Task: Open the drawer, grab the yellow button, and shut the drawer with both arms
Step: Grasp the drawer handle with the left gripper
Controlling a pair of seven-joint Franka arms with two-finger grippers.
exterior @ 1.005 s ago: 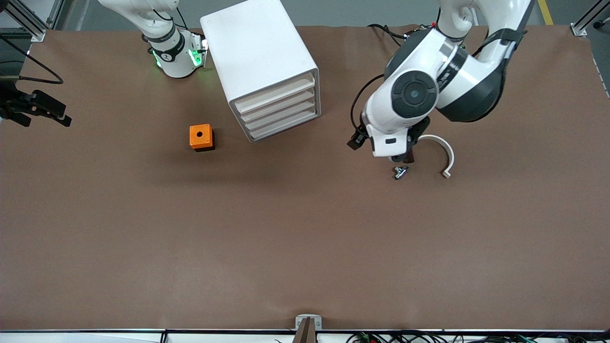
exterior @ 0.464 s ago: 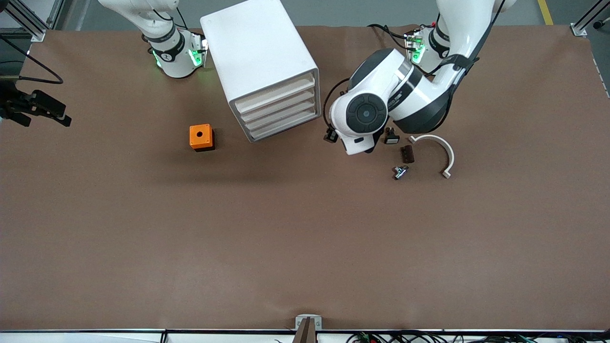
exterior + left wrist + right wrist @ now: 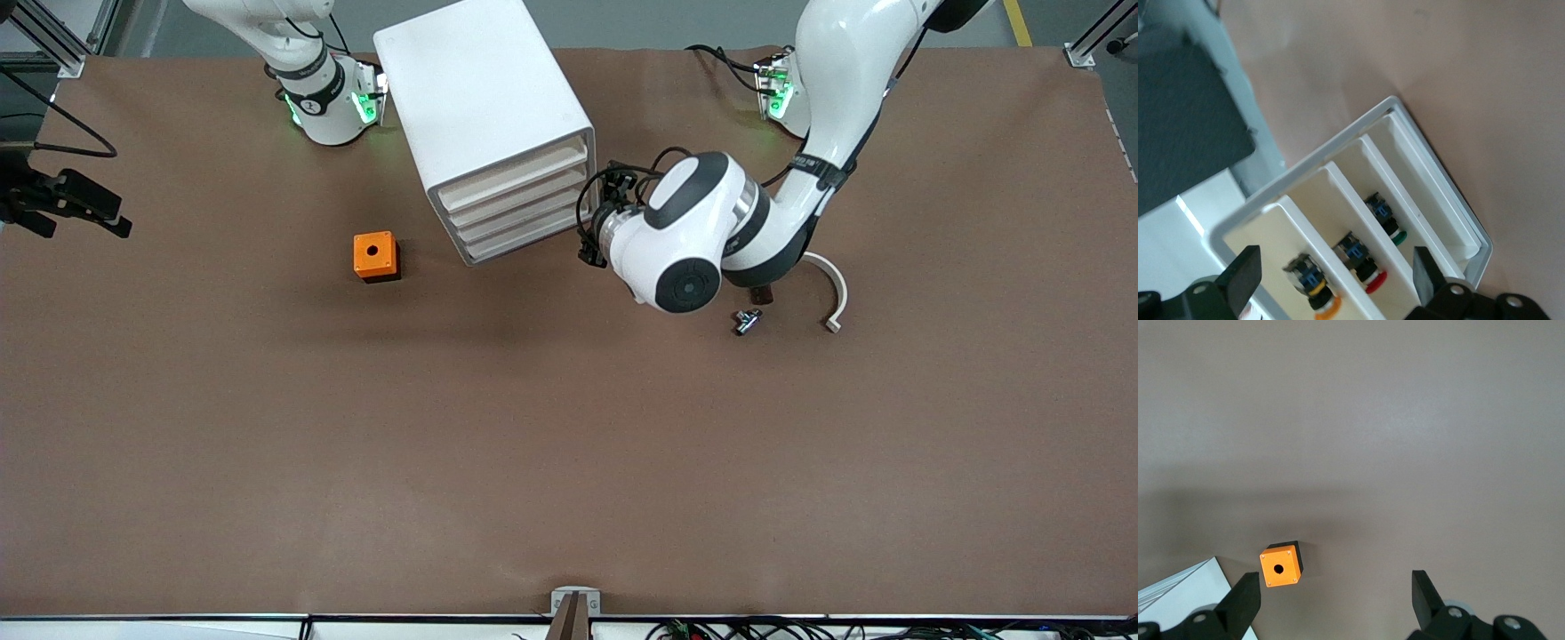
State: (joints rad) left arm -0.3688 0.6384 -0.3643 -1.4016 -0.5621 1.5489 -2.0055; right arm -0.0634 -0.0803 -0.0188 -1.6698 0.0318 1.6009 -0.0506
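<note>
Button (image 3: 1313, 288) ahead of left gripper (image 3: 1331, 283) jaws

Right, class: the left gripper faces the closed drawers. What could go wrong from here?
1. The drawer is one of four close-stacked fronts; the open left gripper could catch a lower one.
2. A red-capped button and a green-capped button sit in neighbouring drawers, easily mistaken for the button.
3. The right gripper hangs open above the table, not bracing the cabinet, which may slide.
</note>
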